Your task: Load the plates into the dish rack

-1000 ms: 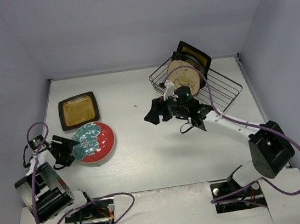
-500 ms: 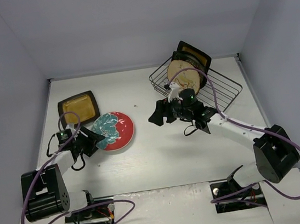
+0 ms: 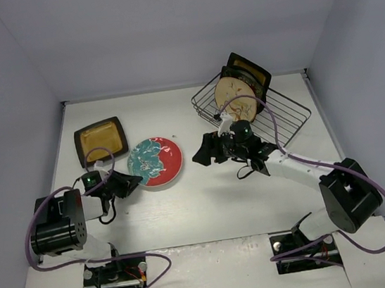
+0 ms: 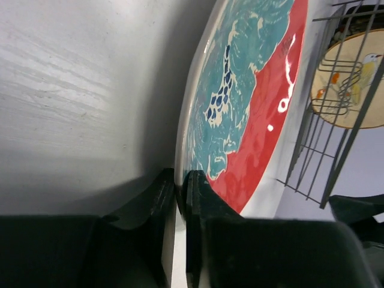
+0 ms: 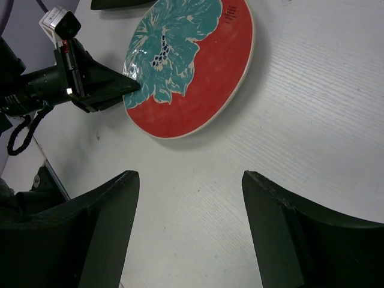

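Observation:
The round red-teal floral plate (image 3: 156, 161) lies near the table's middle left. My left gripper (image 3: 128, 183) is shut on its near-left rim; in the left wrist view the rim sits pinched between the two fingers of the left gripper (image 4: 180, 180), with the plate (image 4: 252, 90) rising beyond. My right gripper (image 3: 204, 149) hangs open just right of the plate, and in its wrist view the right gripper (image 5: 191, 180) has only bare table between its jaws, the plate (image 5: 192, 66) ahead. The dish rack (image 3: 284, 114) at the back right holds a round cream plate (image 3: 234, 94) and a square amber plate (image 3: 250, 71).
Another square amber plate (image 3: 100, 142) lies flat at the back left, just behind the left gripper. Grey walls close the table on three sides. Purple cables loop from both arms. The rack's wires (image 4: 336, 120) show beyond the red plate in the left wrist view.
The red-teal plate has travelled right and back toward the table's middle with my left arm, whose gripper closed on its rim. The right gripper shifted slightly and stayed open.

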`<state>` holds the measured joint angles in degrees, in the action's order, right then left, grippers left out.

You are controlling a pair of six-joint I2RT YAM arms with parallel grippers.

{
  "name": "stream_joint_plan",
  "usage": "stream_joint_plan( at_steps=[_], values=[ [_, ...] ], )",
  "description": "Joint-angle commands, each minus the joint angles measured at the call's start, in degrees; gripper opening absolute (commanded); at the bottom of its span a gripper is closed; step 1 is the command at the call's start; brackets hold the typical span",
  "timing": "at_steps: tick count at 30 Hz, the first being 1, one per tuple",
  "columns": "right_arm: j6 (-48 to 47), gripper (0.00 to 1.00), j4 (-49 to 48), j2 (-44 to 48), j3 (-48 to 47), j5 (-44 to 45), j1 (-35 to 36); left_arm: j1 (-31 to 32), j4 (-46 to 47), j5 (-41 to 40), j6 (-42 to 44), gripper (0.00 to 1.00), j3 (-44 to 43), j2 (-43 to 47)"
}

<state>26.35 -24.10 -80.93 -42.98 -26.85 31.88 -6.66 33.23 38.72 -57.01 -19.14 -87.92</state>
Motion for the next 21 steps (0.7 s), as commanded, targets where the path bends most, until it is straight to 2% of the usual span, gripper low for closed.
stream_joint_plan(
  at_steps=[1,2,6,16,21],
  values=[
    [2.48,0.7,-6.75,-0.72,0.09,-0.66,-0.33,1.56,-0.9,-4.09,0.94,0.04,3.49,-3.92],
    [3.09,0.7,-7.1,-0.81,0.09,-0.66,-0.24,1.64,-0.54,-3.66,0.33,0.0,3.4,-4.01],
    [4.85,0.7,-7.81,-1.34,0.18,-0.57,-0.24,2.17,2.53,-0.58,-1.86,0.0,3.4,-2.18],
    [11.26,0.75,-10.79,-5.82,-0.52,0.31,-0.24,3.05,-5.37,2.76,-0.99,0.0,-0.37,16.11],
    [14.87,0.75,-13.34,-9.51,-0.26,-0.31,-0.15,3.05,1.03,5.92,-5.03,0.0,0.59,17.25]
  ],
)
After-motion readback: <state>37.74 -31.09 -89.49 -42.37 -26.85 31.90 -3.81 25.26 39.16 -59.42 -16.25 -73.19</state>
